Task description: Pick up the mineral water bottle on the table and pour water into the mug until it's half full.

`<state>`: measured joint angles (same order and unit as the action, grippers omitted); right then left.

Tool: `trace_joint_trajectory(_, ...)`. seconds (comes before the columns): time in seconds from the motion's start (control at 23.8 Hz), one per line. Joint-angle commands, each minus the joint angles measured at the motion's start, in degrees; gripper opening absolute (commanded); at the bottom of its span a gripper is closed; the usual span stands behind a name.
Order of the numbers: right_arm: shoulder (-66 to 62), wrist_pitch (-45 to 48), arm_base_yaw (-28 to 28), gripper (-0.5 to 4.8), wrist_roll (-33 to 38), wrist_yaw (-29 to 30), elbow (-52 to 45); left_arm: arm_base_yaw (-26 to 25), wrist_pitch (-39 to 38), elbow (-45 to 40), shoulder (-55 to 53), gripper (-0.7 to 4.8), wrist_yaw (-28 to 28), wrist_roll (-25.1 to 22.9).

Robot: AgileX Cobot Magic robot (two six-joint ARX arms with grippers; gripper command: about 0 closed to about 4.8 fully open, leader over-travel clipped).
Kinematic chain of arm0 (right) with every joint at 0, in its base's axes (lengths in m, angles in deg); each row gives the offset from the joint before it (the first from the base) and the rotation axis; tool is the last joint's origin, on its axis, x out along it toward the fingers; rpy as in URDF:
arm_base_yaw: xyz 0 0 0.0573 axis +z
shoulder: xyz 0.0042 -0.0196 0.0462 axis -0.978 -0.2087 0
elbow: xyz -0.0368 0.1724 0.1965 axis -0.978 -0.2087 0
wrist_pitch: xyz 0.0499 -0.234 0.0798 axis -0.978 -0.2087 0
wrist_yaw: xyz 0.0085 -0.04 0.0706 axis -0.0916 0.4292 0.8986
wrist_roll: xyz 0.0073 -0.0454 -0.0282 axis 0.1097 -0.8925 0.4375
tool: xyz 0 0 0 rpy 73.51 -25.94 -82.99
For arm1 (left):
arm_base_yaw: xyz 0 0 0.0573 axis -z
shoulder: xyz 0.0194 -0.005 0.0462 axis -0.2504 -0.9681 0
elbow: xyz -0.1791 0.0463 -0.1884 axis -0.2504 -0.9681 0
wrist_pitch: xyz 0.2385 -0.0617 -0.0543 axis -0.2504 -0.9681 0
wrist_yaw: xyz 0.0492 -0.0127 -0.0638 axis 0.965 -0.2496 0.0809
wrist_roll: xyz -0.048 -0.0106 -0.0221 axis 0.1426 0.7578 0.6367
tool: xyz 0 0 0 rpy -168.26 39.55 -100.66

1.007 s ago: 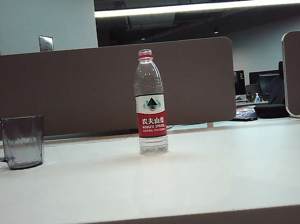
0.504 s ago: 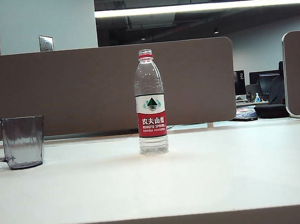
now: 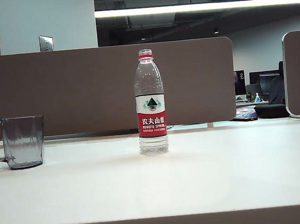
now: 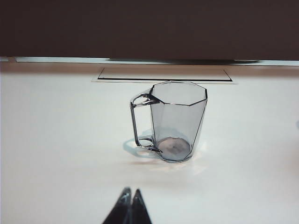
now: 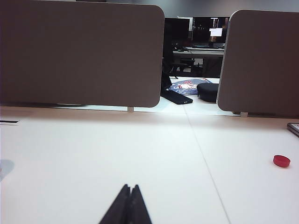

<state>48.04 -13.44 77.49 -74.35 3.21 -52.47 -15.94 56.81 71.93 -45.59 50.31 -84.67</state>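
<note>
The mug (image 3: pixel 22 141) stands upright and empty near the table's (image 3: pixel 155 184) left edge, handle outward, its mouth free for pouring. The bottle (image 3: pixel 150 102) stands mid-table, well apart from it, uncapped; a red cap (image 5: pixel 281 161) lies off toward the right side, so pouring needs no opening step. The left gripper (image 4: pixel 128 207) sits low and level over the near edge, facing the mug, fingers together. The right gripper (image 5: pixel 127 205) sits likewise, fingers together, holding nothing.
</note>
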Motion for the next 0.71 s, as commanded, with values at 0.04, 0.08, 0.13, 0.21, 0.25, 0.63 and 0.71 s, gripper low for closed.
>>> trace_joint_trajectory(0.04,0.1,0.9,0.1,-0.05,0.1,0.0,-0.3,0.0,0.7,0.2,0.0,-0.05,-0.2,0.0)
trace_joint_trajectory(0.08,0.1,0.9,0.1,-0.05,0.1,0.0,-0.3,0.0,0.7,0.2,0.0,-0.05,-0.2,0.0)
trace_joint_trajectory(0.13,0.1,0.9,0.1,-0.05,0.1,0.0,-0.3,0.0,0.7,0.2,0.0,-0.05,-0.2,0.0)
trace_joint_trajectory(0.21,0.1,0.9,0.1,-0.05,1.8,0.2,-0.3,1.5,0.7,0.2,0.0,-0.05,0.4,0.0)
trace_joint_trajectory(0.25,0.1,0.9,0.1,-0.05,3.8,0.3,-0.3,2.6,0.7,0.2,0.0,-0.05,0.4,0.0)
trace_joint_trajectory(0.63,-0.1,-0.1,0.1,-0.06,35.7,11.2,0.0,21.3,0.7,0.2,-1.5,-0.05,-0.2,0.0)
trace_joint_trajectory(0.71,-0.2,-0.4,0.2,-0.05,35.3,14.7,0.5,23.6,0.7,0.2,-1.7,-0.05,-0.2,0.0)
